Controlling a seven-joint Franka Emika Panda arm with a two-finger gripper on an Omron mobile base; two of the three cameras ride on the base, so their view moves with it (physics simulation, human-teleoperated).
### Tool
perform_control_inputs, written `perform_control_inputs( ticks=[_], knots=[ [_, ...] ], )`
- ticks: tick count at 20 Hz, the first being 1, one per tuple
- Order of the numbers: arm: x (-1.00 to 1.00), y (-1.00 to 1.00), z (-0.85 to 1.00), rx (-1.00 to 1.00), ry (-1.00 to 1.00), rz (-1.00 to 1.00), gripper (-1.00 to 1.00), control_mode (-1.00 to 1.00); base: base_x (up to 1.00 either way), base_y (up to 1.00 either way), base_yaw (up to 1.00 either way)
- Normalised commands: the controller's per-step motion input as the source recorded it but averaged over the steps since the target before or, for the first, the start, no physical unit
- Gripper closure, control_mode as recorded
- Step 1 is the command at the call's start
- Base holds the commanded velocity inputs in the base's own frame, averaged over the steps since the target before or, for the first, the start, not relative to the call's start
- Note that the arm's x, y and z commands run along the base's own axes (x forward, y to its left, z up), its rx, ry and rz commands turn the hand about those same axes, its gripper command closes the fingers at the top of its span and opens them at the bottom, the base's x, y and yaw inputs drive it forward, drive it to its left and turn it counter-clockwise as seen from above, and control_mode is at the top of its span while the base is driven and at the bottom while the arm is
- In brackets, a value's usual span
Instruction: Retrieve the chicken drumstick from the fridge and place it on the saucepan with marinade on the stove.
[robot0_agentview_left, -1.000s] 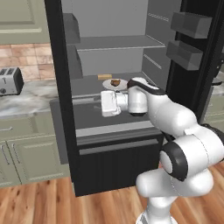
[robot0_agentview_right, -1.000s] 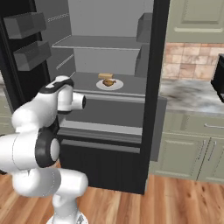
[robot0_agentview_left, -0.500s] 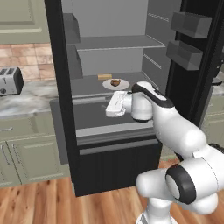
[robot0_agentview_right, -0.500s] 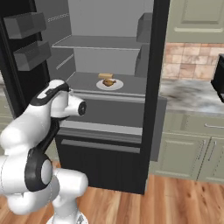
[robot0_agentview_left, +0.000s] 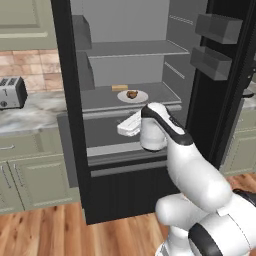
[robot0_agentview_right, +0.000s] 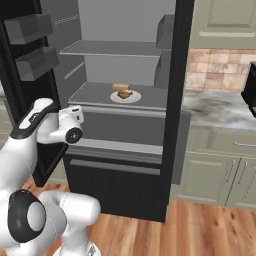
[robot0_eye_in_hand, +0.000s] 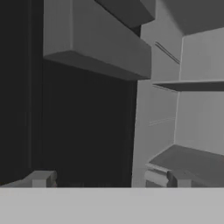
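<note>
One drumstick (robot0_agentview_left: 132, 94) lies on the plate (robot0_agentview_left: 141, 97) on the fridge (robot0_agentview_left: 165, 95) shelf, beyond and above the gripper (robot0_eye_in_hand: 109, 178). The gripper is empty with its fingers wide apart, and points aside toward the door bins (robot0_eye_in_hand: 100, 46).

The tall black double-door fridge (robot0_agentview_left: 70, 125) has a smooth, faintly glossy dark shell, while its pale grey shelved interior (robot0_agentview_right: 115, 95) looks like matt plastic, as do the grey door bins (robot0_agentview_left: 215, 60). The small golden-brown lumpy chicken drumstick (robot0_agentview_left: 132, 94) has a rough, dull surface and lies on a smooth round white plate (robot0_agentview_left: 141, 98). The grey-veined marble-look counter (robot0_agentview_right: 215, 107) is polished and slightly shiny. Behind it is a matt tan stone-tile wall (robot0_agentview_right: 220, 65). The sage-green cabinet fronts (robot0_agentview_left: 30, 180) look painted and satin. The warm brown plank floor (robot0_agentview_right: 200, 230) is wood with visible grain.
</note>
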Motion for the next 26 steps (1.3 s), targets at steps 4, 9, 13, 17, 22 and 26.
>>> perform_control_inputs(
  ticks=[4,9,13,17,22,26],
  knots=[
    [-0.06,-0.11,0.00,0.00,0.03,-0.36,-1.00,-1.00,0.00,0.00,0.00],
    [0.00,-0.11,0.03,0.00,0.03,-0.35,-1.00,-1.00,0.00,0.00,0.00],
    [0.00,-0.37,0.15,0.00,0.07,-0.30,-1.00,-1.00,0.00,0.00,0.00],
    [-0.02,-0.54,0.25,0.00,0.12,-0.19,-1.00,-1.00,0.00,0.00,0.00],
    [0.00,-0.56,0.36,0.00,0.15,-0.16,-1.00,-1.00,0.00,0.00,0.00],
    [-0.01,-0.40,0.44,0.00,0.16,-0.12,-1.00,-1.00,0.00,0.00,0.00]
  ],
)
